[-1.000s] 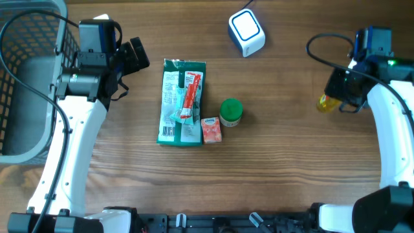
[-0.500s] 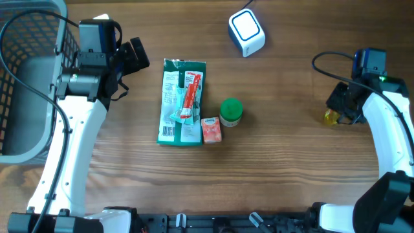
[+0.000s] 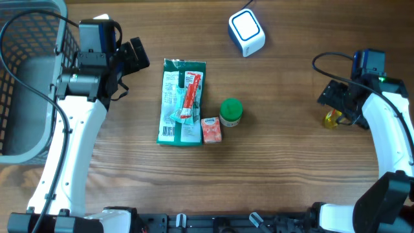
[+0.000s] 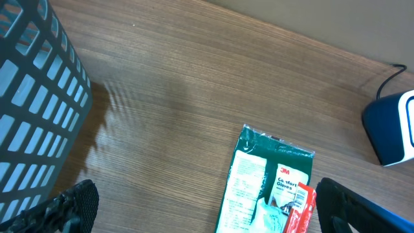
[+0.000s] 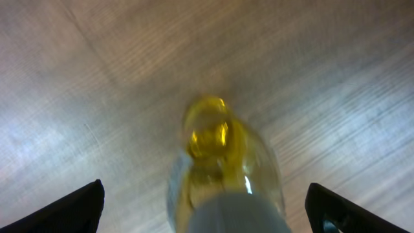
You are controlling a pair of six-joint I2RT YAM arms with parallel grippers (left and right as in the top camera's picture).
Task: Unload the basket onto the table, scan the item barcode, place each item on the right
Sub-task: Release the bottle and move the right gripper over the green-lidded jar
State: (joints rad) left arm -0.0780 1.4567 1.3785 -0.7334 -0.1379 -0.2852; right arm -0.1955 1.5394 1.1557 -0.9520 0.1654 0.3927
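My right fingers [image 5: 72,208]: spread wide, one tip at each lower corner of the right wrist view, gripping nothing
Task item, yellow bottle [image 5: 223,162]: centred between my right fingers with a clear gap on each side; it has a clear body, yellow contents and a grey part nearest the camera, and is too blurred for me to tell whether it stands or lies
Location of item: far right of the counter [image 3: 291,168], partly hidden under my right wrist in the overhead view, well apart from the barcode scanner [image 3: 246,32]
My left fingers [image 4: 68,206]: spread wide, holding nothing, hovering over bare counter between the basket [image 3: 29,39] and the glove packet [image 3: 171,97]
Detail, barcode scanner: white and blue box near the far edge of the counter, right of centre, with a cable leaving toward the top edge of the overhead view
Detail, glove packet: green, lying flat near the middle of the counter, printed face up
Detail, red tube [image 3: 191,96]: lying lengthwise on top of the glove packet
Detail, green-lidded jar [image 3: 231,111]: upright, near the right edge of the glove packet
Detail, pink sachet [image 3: 211,130]: touching the lower right edge of the glove packet, just beside the green-lidded jar
Detail, basket: grey mesh, at the far left edge of the counter, beside my left arm
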